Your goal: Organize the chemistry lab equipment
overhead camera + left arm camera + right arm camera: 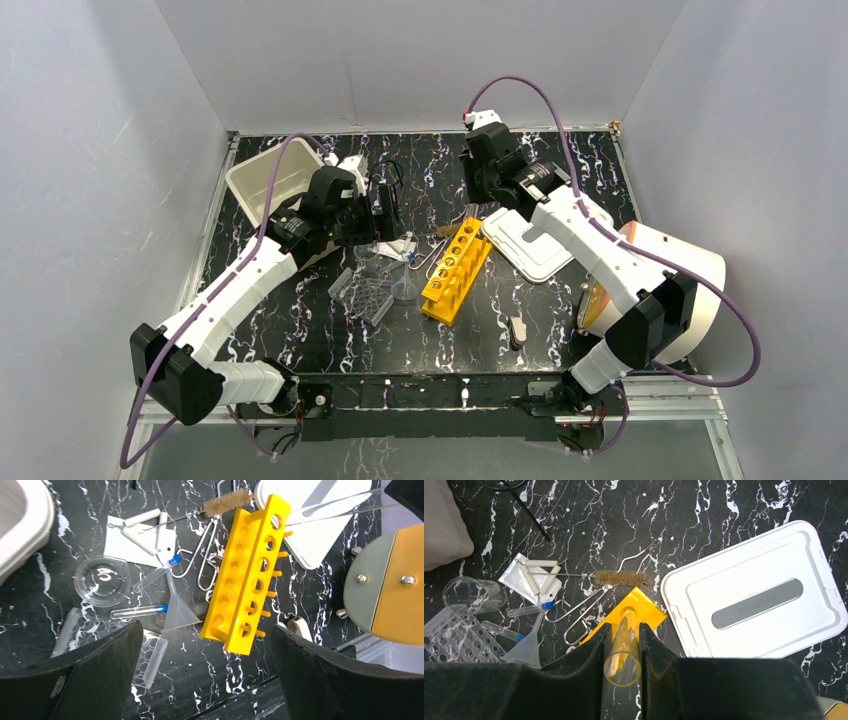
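Observation:
The yellow six-hole tube rack (456,268) lies at mid-table, also in the left wrist view (245,575). My right gripper (622,630) is shut on a clear test tube (623,645), held upright with its lower end at the rack's far end hole (639,605). My left gripper (207,632) is open and empty, hovering left of the rack's far half, behind the clear ridged tray (150,657). Left of the rack lie a clear funnel (180,611), two blue-capped tubes (137,611), a glass beaker (102,580), metal tongs (207,565), a brush (227,502) and a white triangle (145,527).
A beige bin (270,185) stands tilted at the back left. Its white slotted lid (535,245) lies right of the rack. A big white cylinder with an orange face (660,290) sits at the right. A small beige piece (517,330) lies near the front. A black wire loop (519,495) is at the back.

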Robot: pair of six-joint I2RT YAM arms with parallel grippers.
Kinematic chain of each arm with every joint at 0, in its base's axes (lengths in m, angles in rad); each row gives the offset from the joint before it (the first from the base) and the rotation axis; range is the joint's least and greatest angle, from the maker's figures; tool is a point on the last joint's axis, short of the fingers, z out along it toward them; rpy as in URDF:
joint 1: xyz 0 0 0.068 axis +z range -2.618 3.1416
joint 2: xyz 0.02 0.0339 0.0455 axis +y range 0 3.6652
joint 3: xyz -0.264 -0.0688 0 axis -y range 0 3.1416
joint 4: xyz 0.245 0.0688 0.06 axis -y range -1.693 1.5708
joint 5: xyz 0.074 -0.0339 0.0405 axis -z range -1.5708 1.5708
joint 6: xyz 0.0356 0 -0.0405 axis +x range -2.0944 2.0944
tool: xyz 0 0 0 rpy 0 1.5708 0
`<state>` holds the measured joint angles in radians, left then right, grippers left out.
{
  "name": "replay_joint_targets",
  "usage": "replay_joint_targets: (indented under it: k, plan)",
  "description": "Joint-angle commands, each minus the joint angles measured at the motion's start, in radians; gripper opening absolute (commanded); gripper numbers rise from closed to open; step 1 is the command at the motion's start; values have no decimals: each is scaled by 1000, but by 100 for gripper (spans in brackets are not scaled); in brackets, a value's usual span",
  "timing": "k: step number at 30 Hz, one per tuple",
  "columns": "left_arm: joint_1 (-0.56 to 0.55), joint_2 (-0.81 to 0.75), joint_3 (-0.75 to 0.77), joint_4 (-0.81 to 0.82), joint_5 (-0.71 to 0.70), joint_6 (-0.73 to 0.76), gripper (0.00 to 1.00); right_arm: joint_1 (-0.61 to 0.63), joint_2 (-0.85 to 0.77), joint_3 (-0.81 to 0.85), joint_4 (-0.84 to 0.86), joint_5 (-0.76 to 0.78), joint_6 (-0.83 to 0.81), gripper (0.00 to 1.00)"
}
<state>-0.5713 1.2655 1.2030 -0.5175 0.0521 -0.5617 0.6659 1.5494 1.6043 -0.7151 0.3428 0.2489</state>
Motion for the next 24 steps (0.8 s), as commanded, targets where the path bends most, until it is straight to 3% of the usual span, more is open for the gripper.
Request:
replay_joint_targets:
  k: [1, 15, 24]
  plan:
    - [4, -72, 15, 9, -92, 12, 98, 12, 0, -15, 73, 63, -30, 23]
    - [7, -64, 2, 23, -93, 36, 98, 13, 17, -135, 167, 33, -13, 22]
    - [10, -75, -32, 43, -77, 22, 98, 13, -42, -329, 259, 55, 103, 22]
